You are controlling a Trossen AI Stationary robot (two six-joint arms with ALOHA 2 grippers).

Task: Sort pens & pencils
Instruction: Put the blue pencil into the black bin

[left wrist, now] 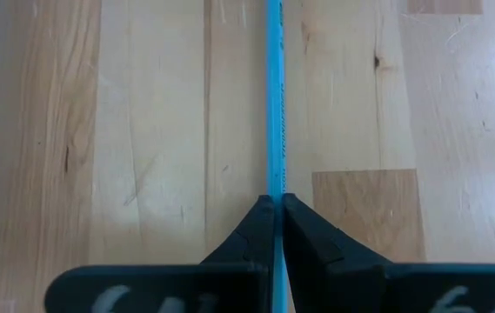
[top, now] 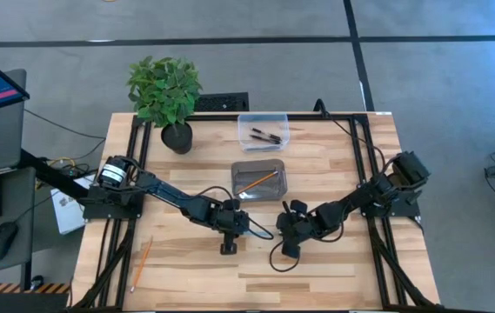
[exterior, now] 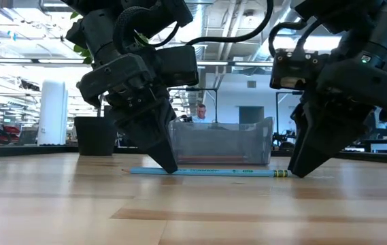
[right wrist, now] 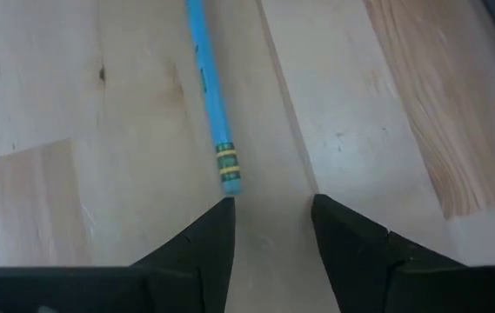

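Note:
The light blue pencil point(exterior: 213, 171) lies flat on the table near its middle, eraser end point(right wrist: 229, 170) toward my right gripper. My left gripper point(left wrist: 276, 213) is shut on it, also seen in the high view point(top: 229, 249). My right gripper point(right wrist: 271, 213) is open, fingertips down at the table just past the eraser end, with a small gap to it. One orange pencil point(top: 257, 182) lies in the grey tray point(top: 238, 167). Another orange pencil point(top: 142, 263) lies on the table near the left edge. Black pens point(top: 264, 136) lie in the clear bin point(top: 263, 116). My left gripper pinches the blue pencil between its two fingers point(left wrist: 251, 235), one on each side of the shaft point(left wrist: 274, 183). The hold is toward the pointed end point(exterior: 179, 171). The fingers come from above, slanting down. The pencil lies level along the table.
A potted plant point(top: 166, 96) stands at the far left corner of the table. Bin and tray sit in the middle toward the far edge. Dark frame rails point(top: 358, 174) run along both sides. Bare wood point(top: 334, 269) lies around the grippers.

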